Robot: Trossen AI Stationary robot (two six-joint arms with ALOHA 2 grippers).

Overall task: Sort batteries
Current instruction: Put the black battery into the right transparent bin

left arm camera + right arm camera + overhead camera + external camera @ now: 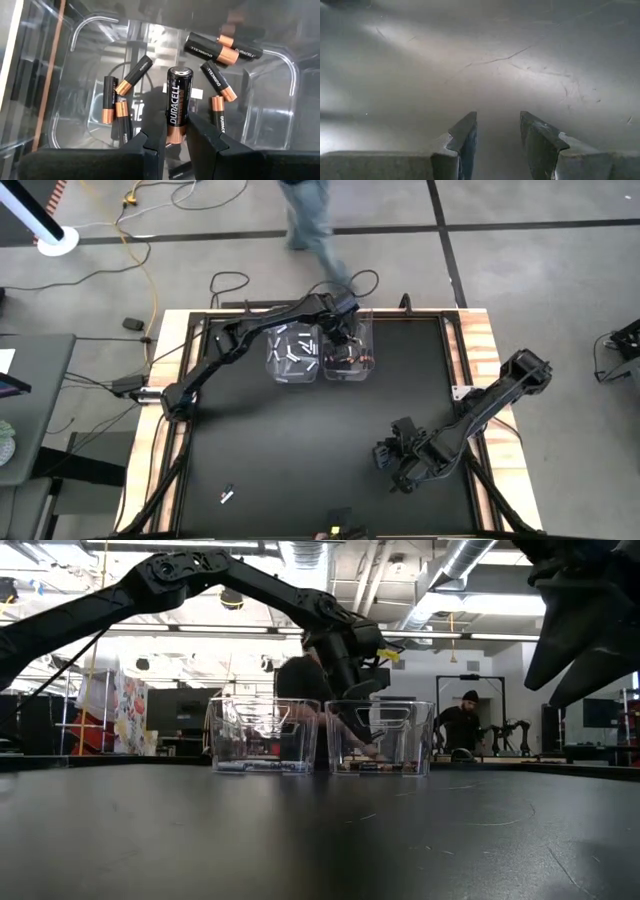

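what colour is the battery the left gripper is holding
Black with a copper end, best in the left wrist view: battery, left gripper.

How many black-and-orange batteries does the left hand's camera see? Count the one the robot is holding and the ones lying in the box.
Held battery in the left gripper: 1
Loose batteries in the bin: 8, as far as I can make out
Total: 9

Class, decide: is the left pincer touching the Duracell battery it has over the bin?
Touching. The left wrist view shows the left pincer with both fingers pressed against the upright Duracell battery.
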